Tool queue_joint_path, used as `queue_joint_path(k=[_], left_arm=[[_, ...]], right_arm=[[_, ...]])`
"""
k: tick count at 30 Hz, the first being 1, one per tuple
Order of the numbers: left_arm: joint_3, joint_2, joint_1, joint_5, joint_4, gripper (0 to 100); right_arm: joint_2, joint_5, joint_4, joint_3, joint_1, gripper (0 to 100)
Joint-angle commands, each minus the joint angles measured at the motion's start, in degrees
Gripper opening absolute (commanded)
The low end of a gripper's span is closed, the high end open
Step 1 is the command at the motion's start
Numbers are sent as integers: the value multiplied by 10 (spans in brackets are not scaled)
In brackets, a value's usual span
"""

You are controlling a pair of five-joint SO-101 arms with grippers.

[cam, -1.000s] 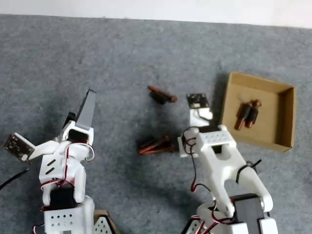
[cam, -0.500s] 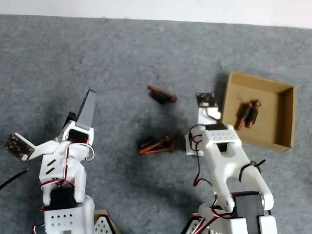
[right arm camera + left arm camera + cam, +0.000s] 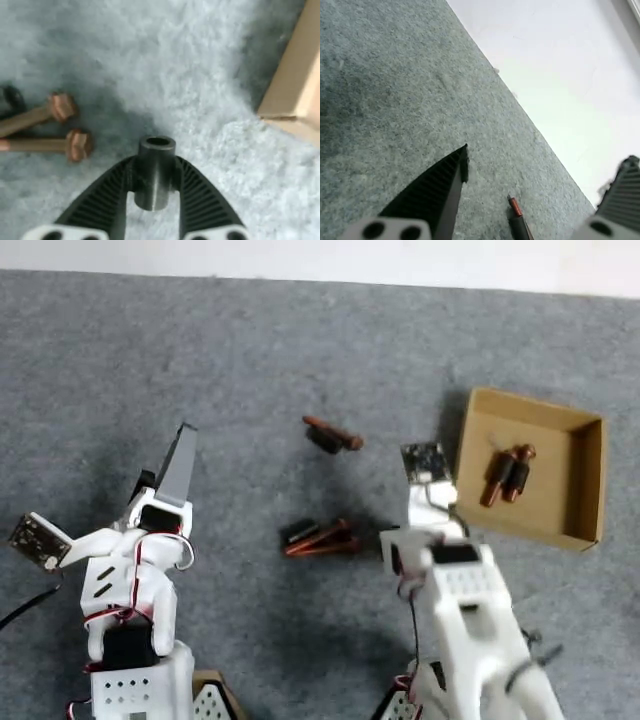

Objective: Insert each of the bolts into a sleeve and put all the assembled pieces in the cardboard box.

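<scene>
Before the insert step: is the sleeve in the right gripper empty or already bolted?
Empty. The sleeve in the right gripper shows an open hole; no bolt.

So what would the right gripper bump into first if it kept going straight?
Probably just the bare grey mat. The right gripper, holding a sleeve, points between the loose bolts and the cardboard box; depth is unclear.

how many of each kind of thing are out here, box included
loose bolts: 2
loose sleeve beside them: 1
sleeve in the right pincer: 1
another loose bolt on the mat: 1
loose sleeve beside it: 1
assembled pieces in the cardboard box: 2
cardboard box: 1
total: 9
</scene>
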Motion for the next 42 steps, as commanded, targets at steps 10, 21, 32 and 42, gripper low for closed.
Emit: queue_joint_path(k=[10, 21, 32, 42], left_arm=[[11, -10, 9, -4, -10, 414], [11, -10, 10, -4, -10, 414], [11, -10, 10, -4, -10, 414], [11, -10, 10, -4, -10, 414]], right_arm=[[-454, 14, -36, 202, 1, 4], [-621, 14, -34, 305, 1, 5], [-625, 14, -34, 304, 2, 5], [-625, 14, -34, 304, 2, 5]])
